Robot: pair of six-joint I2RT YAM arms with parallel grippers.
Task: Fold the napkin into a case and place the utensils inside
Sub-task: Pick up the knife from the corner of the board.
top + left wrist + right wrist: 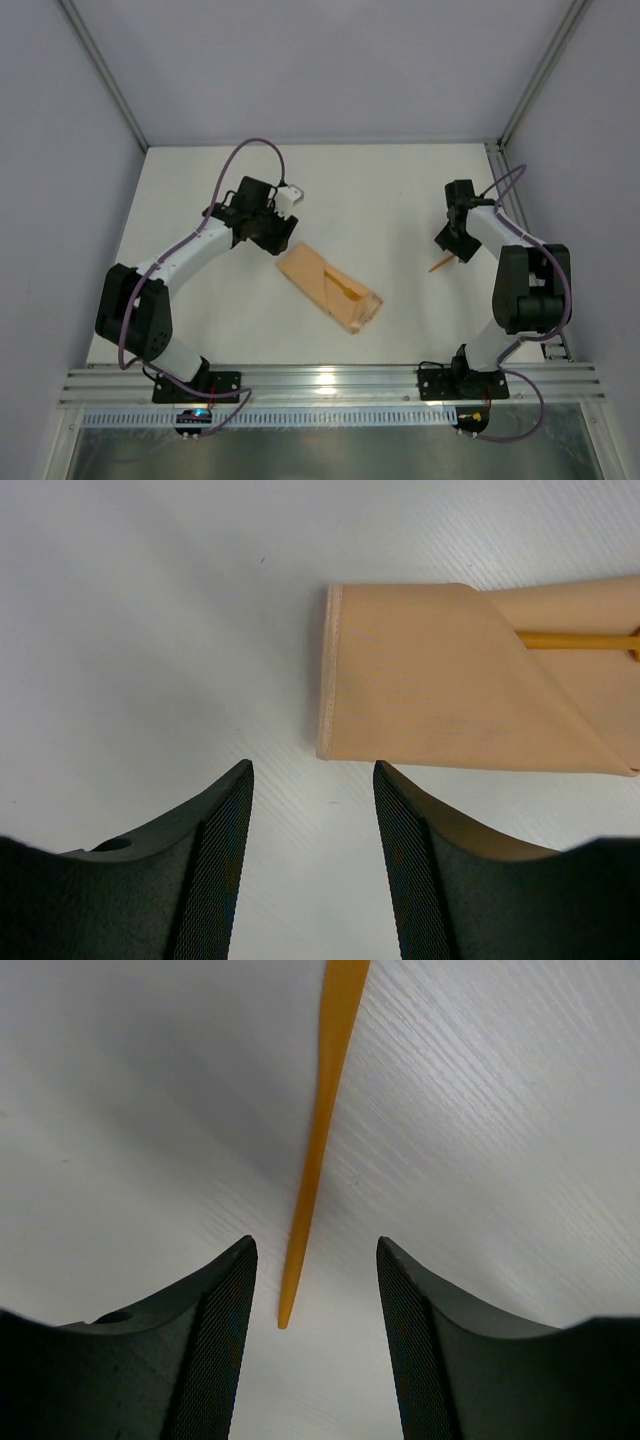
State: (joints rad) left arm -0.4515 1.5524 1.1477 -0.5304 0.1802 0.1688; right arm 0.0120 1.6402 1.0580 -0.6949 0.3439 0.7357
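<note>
Cloth lies folded as the case (330,290) in the middle of the worktop (400,190), with one orange utensil (580,640) tucked under its diagonal flap. The left claw (313,770) hangs just off the case's hemmed short end, jaws parted and empty (nothing touches the fabric). Well to the right of the case a second utensil (320,1140) lies loose. The right claw (315,1245) hovers over its thin handle tip, jaws spread either side, not gripping it.
</note>
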